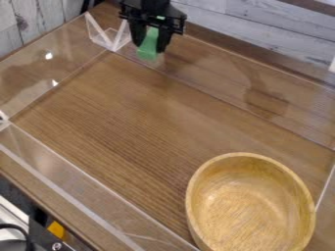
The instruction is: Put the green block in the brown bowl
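Note:
The green block (153, 42) hangs upright at the far end of the table, clamped between the black fingers of my gripper (153, 35). It is held a little above the wooden tabletop, near the back clear wall. The brown bowl (252, 206), a large tan wooden bowl with a thick rim, sits empty at the near right corner, far from the gripper. The arm above the gripper is cut off by the top edge of the view.
A clear acrylic wall (78, 191) fences the wooden tabletop (144, 127) along its left, front and back sides. A white plank wall (262, 25) stands behind. Black equipment with a yellow label (33, 233) lies at the bottom left, outside the fence.

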